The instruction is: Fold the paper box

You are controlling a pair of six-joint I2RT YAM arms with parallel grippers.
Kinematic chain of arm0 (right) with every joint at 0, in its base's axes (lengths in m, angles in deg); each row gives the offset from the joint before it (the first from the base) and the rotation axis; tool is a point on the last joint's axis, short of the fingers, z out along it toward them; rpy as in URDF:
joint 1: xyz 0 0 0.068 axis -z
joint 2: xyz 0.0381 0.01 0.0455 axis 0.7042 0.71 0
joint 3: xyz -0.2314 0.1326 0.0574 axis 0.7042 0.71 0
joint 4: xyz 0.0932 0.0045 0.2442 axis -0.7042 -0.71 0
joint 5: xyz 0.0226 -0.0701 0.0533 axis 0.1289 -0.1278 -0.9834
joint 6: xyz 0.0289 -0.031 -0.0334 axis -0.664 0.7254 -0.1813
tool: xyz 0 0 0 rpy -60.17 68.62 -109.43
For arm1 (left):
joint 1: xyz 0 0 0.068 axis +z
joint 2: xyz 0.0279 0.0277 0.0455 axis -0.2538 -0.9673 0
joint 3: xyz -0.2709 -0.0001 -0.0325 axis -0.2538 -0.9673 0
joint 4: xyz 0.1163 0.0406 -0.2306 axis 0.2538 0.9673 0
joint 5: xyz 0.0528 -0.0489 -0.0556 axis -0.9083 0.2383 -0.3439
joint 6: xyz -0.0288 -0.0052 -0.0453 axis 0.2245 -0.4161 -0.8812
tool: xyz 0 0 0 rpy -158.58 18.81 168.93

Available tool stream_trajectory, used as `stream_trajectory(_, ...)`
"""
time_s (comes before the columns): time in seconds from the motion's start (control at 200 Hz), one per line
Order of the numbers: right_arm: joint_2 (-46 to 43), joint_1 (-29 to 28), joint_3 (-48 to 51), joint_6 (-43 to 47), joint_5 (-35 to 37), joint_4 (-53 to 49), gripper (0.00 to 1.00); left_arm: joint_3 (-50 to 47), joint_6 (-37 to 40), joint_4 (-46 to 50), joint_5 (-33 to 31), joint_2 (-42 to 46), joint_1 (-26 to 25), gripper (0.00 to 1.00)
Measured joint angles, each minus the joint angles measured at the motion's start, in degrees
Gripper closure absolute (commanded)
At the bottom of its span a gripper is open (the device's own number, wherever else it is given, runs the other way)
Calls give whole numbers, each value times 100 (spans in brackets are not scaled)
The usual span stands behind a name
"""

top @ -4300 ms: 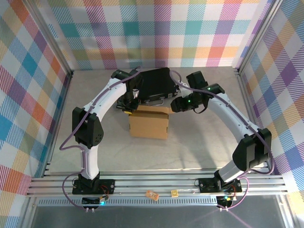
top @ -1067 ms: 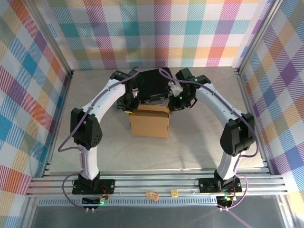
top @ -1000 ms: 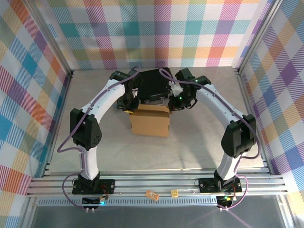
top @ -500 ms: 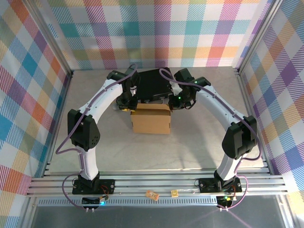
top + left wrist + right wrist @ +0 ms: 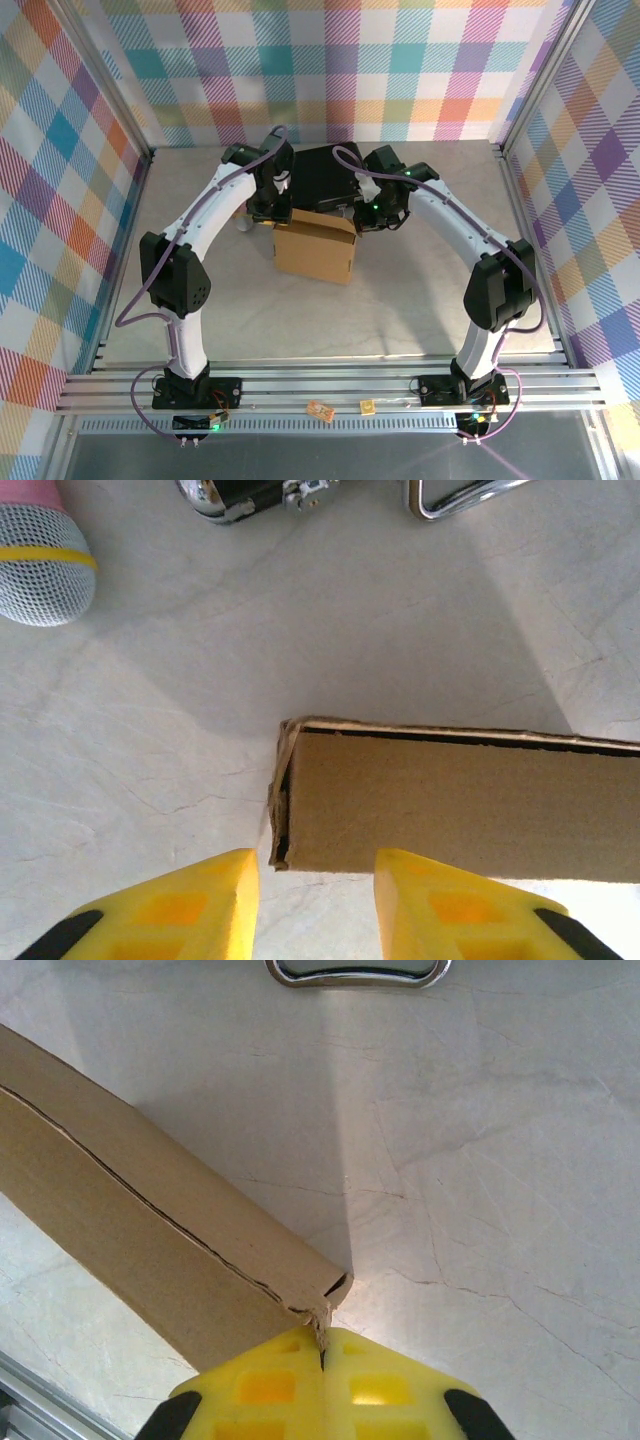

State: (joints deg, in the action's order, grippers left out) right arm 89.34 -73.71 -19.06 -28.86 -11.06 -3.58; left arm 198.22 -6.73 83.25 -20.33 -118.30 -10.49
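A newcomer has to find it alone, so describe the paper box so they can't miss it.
Start at the pale stone-look table walled by bright checked cloth. Near its middle sits the paper box. It is plain brown cardboard, unlike the black case with chrome fittings just behind it.

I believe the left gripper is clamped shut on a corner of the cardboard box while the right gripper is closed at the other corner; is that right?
Not quite: the left gripper is open, its yellow fingers apart, not gripping the paper box, as the left wrist view shows. The right gripper is closed at the other corner.
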Motion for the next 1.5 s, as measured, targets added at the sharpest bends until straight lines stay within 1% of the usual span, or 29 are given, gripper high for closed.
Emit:
stream_trajectory(0.155,61,0,0,42,0,2,100,20,120,-105,-245,0,7,60)
stream_trajectory(0.25,138,0,0,105,-2,0,100,20,225,-295,-389,0,37,56)
stream_trajectory(0.33,197,0,-2,146,0,0,100,22,273,-470,-415,0,87,52)
stream_trajectory(0.42,243,0,-2,153,0,0,100,48,343,-680,-376,-2,201,51)
stream_trajectory(0.58,254,0,-24,197,-4,-2,100,306,525,-992,94,-149,503,51)
stream_trajectory(0.725,254,0,-79,243,-4,-4,100,389,684,-1259,750,-474,704,61)
stream_trajectory(0.825,254,0,-116,273,-4,-9,100,376,750,-1325,1108,-695,767,65)
stream_trajectory(0.935,256,2,-162,278,-11,-15,100,262,798,-1370,1329,-715,772,64)
stream_trajectory(1.105,289,11,-199,302,-46,-20,100,-262,892,-1550,1335,-343,782,56)
stream_trajectory(1.17,319,15,-199,321,-68,-20,100,-463,909,-1609,1335,-90,824,56)
stream_trajectory(1.265,350,50,-199,367,-94,-22,100,-693,975,-1694,1451,345,1019,56)
stream_trajectory(1.31,354,50,-199,411,-116,-22,100,-804,1027,-1740,1622,570,1165,54)
stream_trajectory(1.35,354,50,-199,433,-133,-20,100,-894,1091,-1786,1814,734,1279,55)
stream_trajectory(1.405,354,55,-199,452,-138,-20,100,-968,1200,-1784,2081,876,1399,60)
stream_trajectory(1.505,354,55,-199,470,-155,-22,100,-964,1453,-1705,2409,798,1484,68)
